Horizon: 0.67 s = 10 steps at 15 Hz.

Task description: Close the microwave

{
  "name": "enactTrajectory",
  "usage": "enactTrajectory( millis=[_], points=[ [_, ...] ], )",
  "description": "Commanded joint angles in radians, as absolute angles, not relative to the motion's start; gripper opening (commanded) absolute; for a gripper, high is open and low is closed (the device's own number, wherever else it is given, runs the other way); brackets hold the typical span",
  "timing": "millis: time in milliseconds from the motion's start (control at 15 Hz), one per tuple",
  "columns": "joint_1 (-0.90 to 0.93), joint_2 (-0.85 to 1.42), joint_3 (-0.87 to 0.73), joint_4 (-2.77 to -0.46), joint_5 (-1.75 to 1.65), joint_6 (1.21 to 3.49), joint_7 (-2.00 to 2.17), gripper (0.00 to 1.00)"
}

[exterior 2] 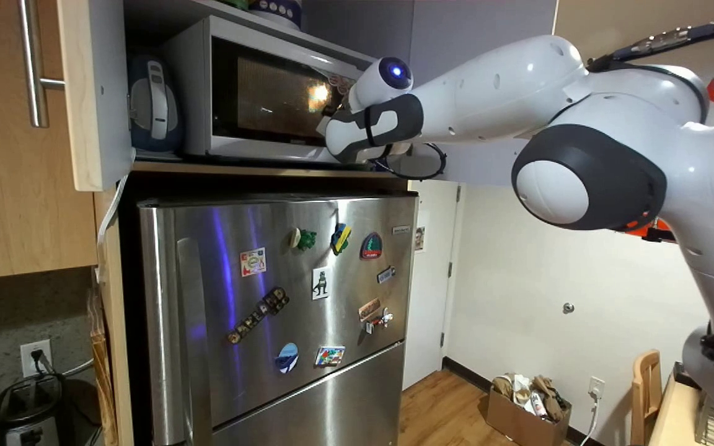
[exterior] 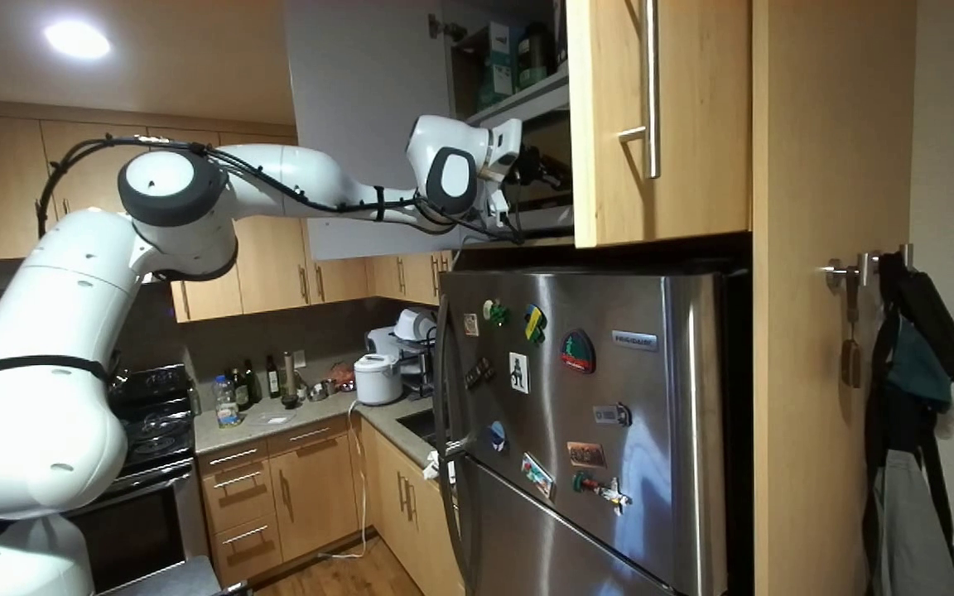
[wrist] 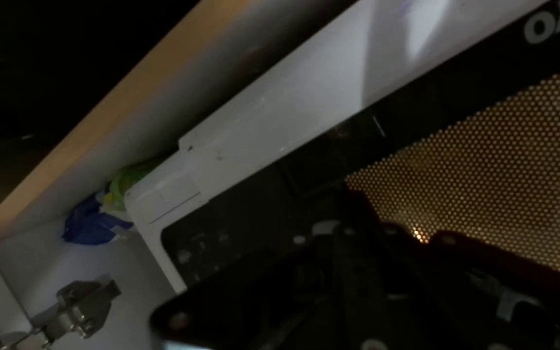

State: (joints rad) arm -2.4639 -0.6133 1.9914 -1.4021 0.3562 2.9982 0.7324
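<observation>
The microwave [exterior 2: 279,93] is a boxy silver unit with a dark glass window, on a cabinet shelf above the refrigerator. Its lit mesh window fills the right of the wrist view [wrist: 484,160]. In another exterior view only its lower strip [exterior: 550,217] and some dark front show. The door looks nearly flush, with a small step where it meets the control panel; I cannot tell if it is latched. My gripper [wrist: 367,214] is dark, with its fingers together, in front of the door near the control panel side. I cannot tell whether it touches. The gripper also shows in an exterior view [exterior: 539,170].
Open cabinet doors flank the microwave, one wooden [exterior: 663,124] and one grey [exterior: 369,108]. The refrigerator [exterior 2: 282,384] stands below. A blue iron [exterior 2: 155,105] stands beside the microwave. A metal hinge [wrist: 78,311] and a blue-green packet [wrist: 97,218] show near the panel side.
</observation>
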Motion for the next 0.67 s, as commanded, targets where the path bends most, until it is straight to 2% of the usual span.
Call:
enactTrajectory(
  millis=[0,333,400,600],
  points=[
    [-2.580,-0.581,2.112,-1.309,0.379,2.966,0.690,0.00],
    [-2.691,-0.567,2.222,-1.223,0.396,2.903,0.689,0.00],
    [-2.603,-0.563,2.137,-1.270,0.455,2.907,0.658,0.00],
    [-2.602,-0.573,2.117,-1.243,0.509,2.917,0.609,0.00]
  ],
)
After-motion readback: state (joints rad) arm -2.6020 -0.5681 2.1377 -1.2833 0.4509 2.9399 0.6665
